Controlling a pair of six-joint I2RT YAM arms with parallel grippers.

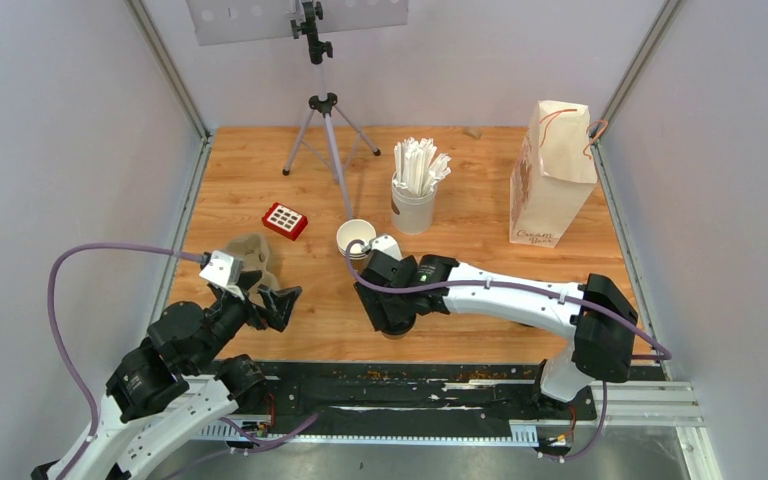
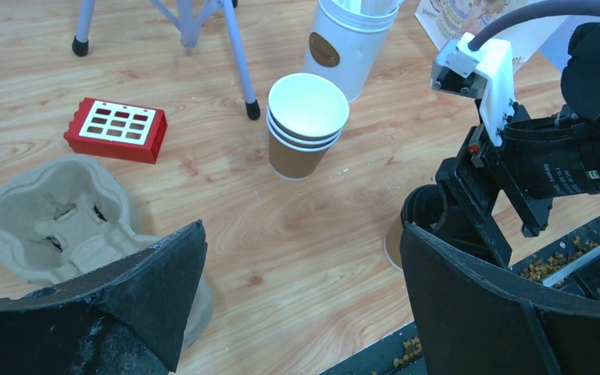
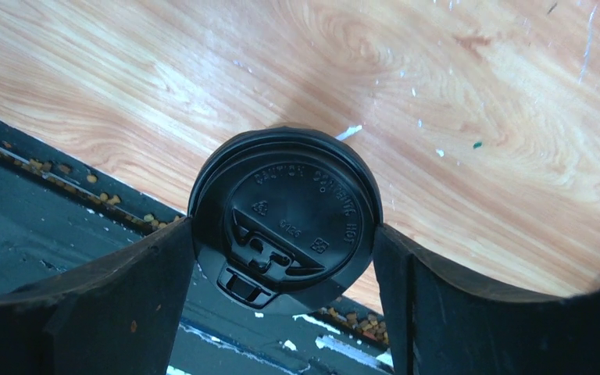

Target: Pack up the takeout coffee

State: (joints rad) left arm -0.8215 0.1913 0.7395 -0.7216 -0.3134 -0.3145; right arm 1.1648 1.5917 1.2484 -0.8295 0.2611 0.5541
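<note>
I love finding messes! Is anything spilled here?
Yes. Small brown crumbs lie scattered along the black mat at the near edge of the table, with a few white flecks, as if something had spilled there.

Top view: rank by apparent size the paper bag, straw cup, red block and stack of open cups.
1. paper bag
2. straw cup, straws included
3. red block and stack of open cups: they look about alike, so I won't rank them.
</note>
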